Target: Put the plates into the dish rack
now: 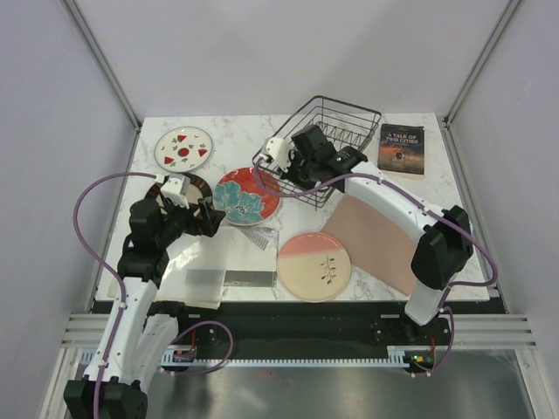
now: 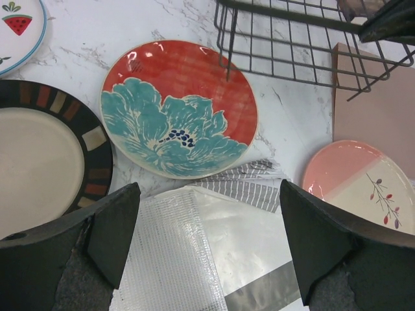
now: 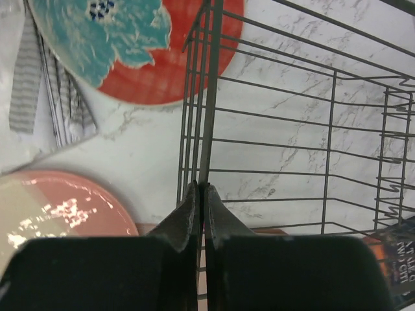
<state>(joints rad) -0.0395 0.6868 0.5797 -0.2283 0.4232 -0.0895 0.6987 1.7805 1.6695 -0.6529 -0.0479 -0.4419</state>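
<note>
Right gripper (image 3: 202, 188) is clamped on the rack's (image 1: 342, 101) rim wire at the table's (image 1: 236, 140) back, just beside the red plate (image 1: 247, 195), while the fruit plate (image 1: 183, 147), brown-rimmed plate (image 2: 39, 155) and pink plate (image 1: 314, 264) lie flat outside it and the left gripper (image 2: 209, 194) gapes wide above the table.

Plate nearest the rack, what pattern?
The plate is red with a teal flower; left wrist view.

the only readable lettering is sitting on the cover of the dark paperback book (image 1: 402, 148), which is lying at the far right in the top view. the title is reading "a tale of two cities" in pale capitals across the upper part of the cover. in the right wrist view, a corner of that book (image 3: 397, 262) is showing pale letters too blurred to read.
</note>
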